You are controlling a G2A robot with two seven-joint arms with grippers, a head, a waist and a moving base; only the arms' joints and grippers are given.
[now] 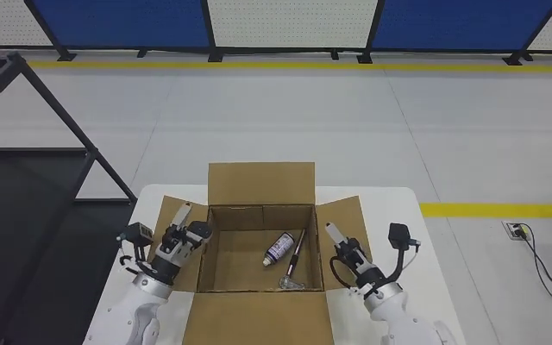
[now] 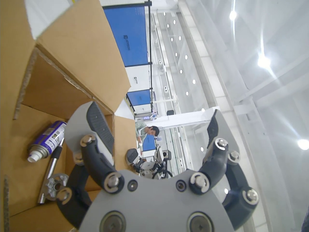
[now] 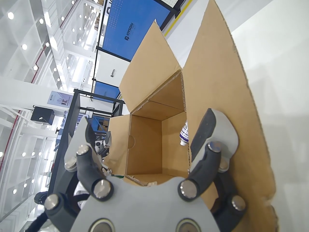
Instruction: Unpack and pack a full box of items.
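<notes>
in the right wrist view the side flap of the box (image 3: 217, 73) is hiding most of the spray can (image 3: 184, 134); you are seeing just its white-capped end. in the left wrist view the left claw (image 2: 154, 117) is covering an edge of the metal tool (image 2: 53, 167) at its head. from the top, the picture's lower edge is cutting off the box's near flap, and the tool is looking too small to name.

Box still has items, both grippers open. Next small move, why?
Probably dip the right gripper over the box wall toward the spray can: it is open and empty, and the can, beside the metal tool, lies nearer that arm's side.
</notes>
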